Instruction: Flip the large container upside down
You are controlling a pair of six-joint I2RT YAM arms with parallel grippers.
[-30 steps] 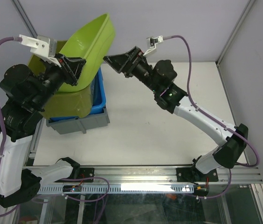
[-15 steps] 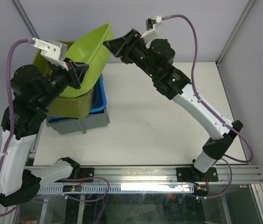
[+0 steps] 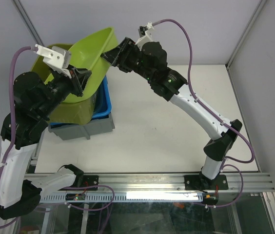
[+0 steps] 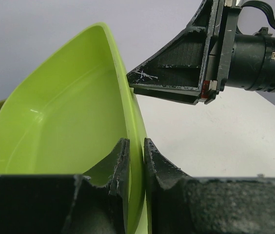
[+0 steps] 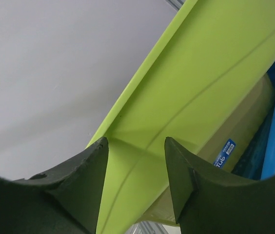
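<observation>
The large container is a bright lime-green tub (image 3: 91, 51), tilted up on its side above a darker olive-green tub (image 3: 71, 109). My left gripper (image 3: 81, 80) is shut on the lime tub's rim (image 4: 136, 161), one finger inside the wall and one outside. My right gripper (image 3: 109, 54) is open, its fingertips right at the tub's outer side near the upper edge. In the right wrist view the lime tub's outer wall (image 5: 201, 92) fills the gap between the spread fingers (image 5: 91, 170).
The olive tub sits nested in a blue bin (image 3: 104, 105), which rests in a grey crate (image 3: 86, 129) at the table's left. The white tabletop (image 3: 176, 126) lies to the right. A metal rail (image 3: 147, 181) runs along the near edge.
My right arm has swung left and up until its open gripper reached the lime tub's outer side. The left gripper has tilted the tub slightly while keeping hold of the rim.
</observation>
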